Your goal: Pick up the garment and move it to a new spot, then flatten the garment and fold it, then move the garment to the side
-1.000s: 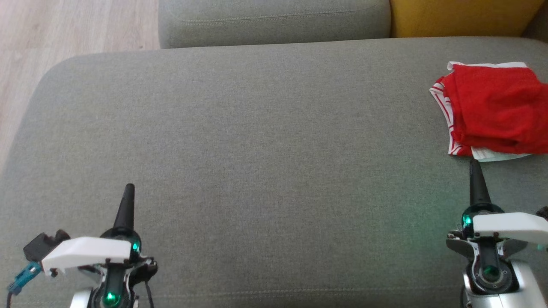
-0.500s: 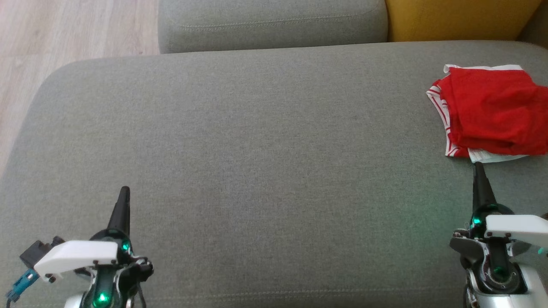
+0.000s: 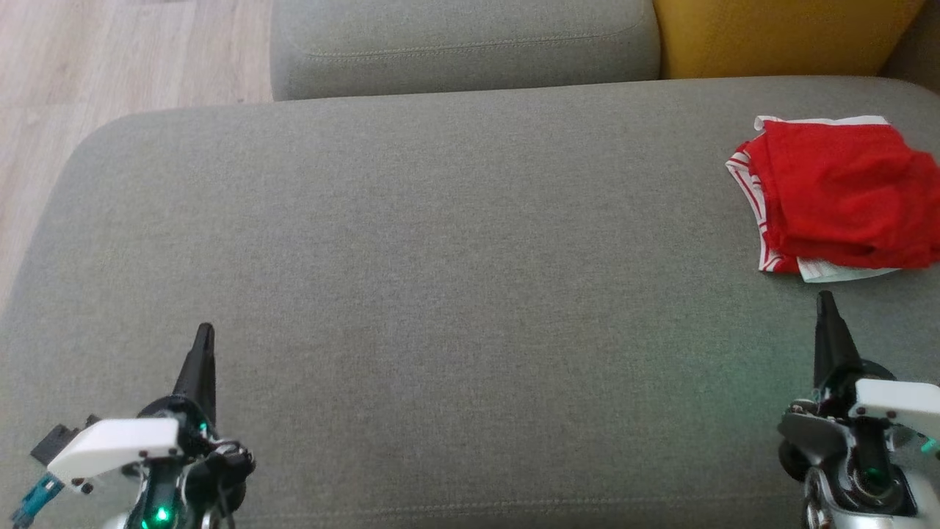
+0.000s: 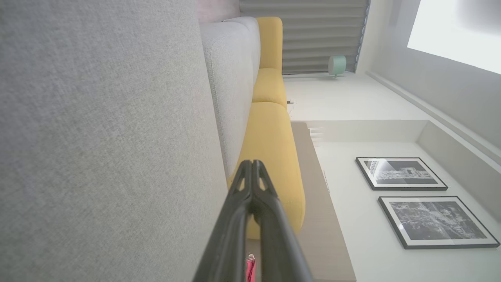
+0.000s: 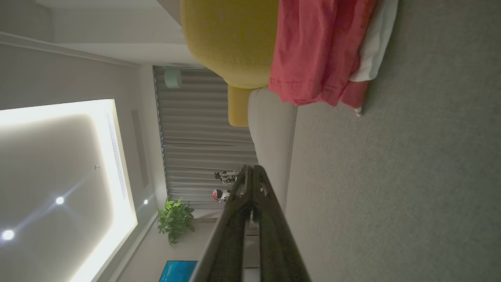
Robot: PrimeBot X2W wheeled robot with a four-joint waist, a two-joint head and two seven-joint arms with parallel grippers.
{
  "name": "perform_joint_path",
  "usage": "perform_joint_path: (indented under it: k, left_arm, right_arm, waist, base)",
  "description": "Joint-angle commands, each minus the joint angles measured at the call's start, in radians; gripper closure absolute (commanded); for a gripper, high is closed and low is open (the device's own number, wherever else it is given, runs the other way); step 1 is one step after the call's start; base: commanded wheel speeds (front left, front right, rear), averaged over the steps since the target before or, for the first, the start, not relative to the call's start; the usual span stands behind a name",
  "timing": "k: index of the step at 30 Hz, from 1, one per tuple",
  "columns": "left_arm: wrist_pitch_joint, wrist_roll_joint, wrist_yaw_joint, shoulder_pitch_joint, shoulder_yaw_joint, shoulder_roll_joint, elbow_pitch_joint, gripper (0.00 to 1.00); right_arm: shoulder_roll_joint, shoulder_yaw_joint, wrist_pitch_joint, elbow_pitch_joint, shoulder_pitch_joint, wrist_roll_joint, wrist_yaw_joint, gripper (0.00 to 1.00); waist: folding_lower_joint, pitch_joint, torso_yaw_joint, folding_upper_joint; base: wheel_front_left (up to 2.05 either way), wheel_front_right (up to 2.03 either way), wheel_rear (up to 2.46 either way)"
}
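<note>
We are in a home living room. The grey sofa (image 3: 440, 257) takes up most of our view, with yellow cushions (image 3: 771, 37) at its back and pale wood floor (image 3: 110, 51) beside it. Beyond the sofa we see framed pictures (image 4: 401, 173) on the wall, long pleated curtains (image 5: 195, 129) and a potted plant (image 5: 175, 219). A red garment (image 3: 830, 191) lies on the sofa.

Red garment (image 3: 837, 195), white-striped trim; grey sofa (image 3: 440, 257); yellow cushion (image 3: 771, 33).

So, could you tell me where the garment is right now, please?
In the head view the garment lies at the far right of the grey cushion, just beyond the right gripper and near the yellow cushion.
</note>
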Motion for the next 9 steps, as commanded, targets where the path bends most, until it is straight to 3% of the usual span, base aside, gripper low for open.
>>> perform_joint_path:
  k: [1, 9]
  left_arm:
    - [0.009, -0.019, -0.009, -0.056, 0.041, 0.02, -0.026, 1.0]
    - [0.021, -0.053, -0.01, -0.057, 0.052, 0.018, -0.021, 1.0]
  right_arm:
    - [-0.011, 0.017, 0.009, -0.032, -0.02, 0.026, 0.007, 1.0]
    - [-0.009, 0.01, 0.021, -0.032, -0.018, 0.067, 0.007, 1.0]
  waist:
    - [0.0, -0.001, 0.0, 0.0]
    - [0.0, -0.004, -0.001, 0.0]
  base:
    - [0.0, 0.0, 0.0]
    - [0.0, 0.0, 0.0]
